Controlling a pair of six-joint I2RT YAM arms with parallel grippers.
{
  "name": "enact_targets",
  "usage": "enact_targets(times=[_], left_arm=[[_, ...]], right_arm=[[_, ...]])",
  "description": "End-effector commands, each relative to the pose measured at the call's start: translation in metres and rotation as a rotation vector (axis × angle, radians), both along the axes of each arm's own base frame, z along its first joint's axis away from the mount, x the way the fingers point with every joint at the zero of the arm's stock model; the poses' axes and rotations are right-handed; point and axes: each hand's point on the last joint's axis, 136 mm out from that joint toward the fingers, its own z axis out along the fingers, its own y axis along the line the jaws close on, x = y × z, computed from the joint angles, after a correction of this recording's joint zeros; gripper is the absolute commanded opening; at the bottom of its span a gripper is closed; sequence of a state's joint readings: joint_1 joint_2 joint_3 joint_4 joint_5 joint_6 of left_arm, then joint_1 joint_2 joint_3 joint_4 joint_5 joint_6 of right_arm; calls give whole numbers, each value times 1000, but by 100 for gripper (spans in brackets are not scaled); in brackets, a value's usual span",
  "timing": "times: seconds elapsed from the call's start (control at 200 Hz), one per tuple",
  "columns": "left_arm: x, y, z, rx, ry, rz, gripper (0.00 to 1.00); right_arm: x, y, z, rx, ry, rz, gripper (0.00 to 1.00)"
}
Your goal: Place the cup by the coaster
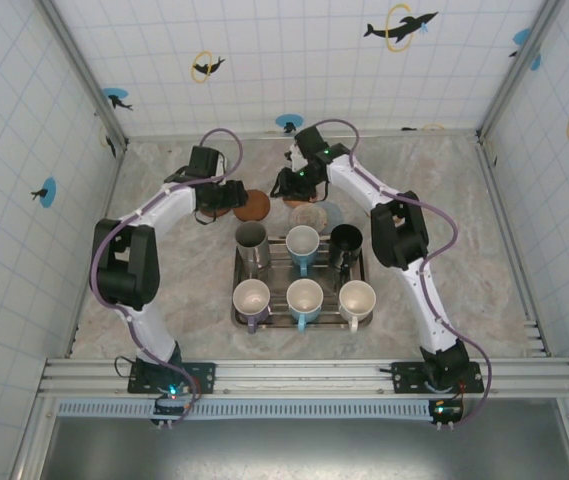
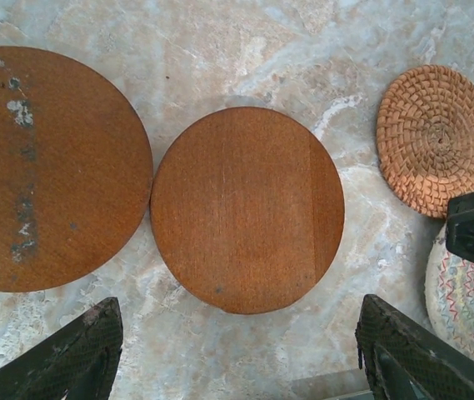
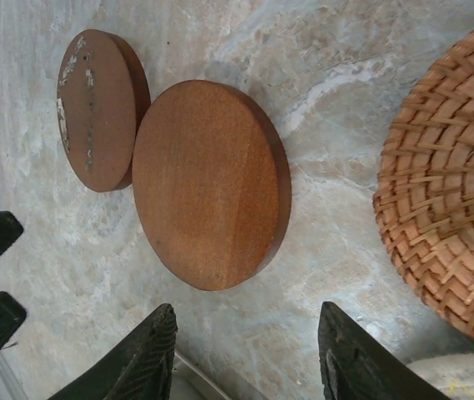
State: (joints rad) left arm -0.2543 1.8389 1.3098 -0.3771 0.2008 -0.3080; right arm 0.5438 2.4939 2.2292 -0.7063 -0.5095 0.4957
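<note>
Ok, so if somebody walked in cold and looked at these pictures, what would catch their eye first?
Probably the metal tray mid-table, packed with six cups in two rows. Beyond it, towards the far side, the open left gripper and open right gripper both point at a smooth round wooden coaster. It is flanked by a stained wooden coaster and a woven rattan coaster.

White arms (image 1: pixel 169 208), black joints (image 1: pixel 129 268), purple cables (image 1: pixel 93 268).
</note>
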Motion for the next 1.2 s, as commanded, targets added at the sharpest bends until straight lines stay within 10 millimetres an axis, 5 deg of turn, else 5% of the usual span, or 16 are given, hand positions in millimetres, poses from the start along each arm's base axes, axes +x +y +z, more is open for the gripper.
enact_targets(times=[0.0, 1.196], left_arm=[[-6, -2, -19, -18, 46, 8, 75], [-7, -12, -71, -56, 148, -13, 73]], right_arm=[[-8, 11, -23, 21, 56, 11, 46], [6, 47, -62, 172, 160, -90, 35]])
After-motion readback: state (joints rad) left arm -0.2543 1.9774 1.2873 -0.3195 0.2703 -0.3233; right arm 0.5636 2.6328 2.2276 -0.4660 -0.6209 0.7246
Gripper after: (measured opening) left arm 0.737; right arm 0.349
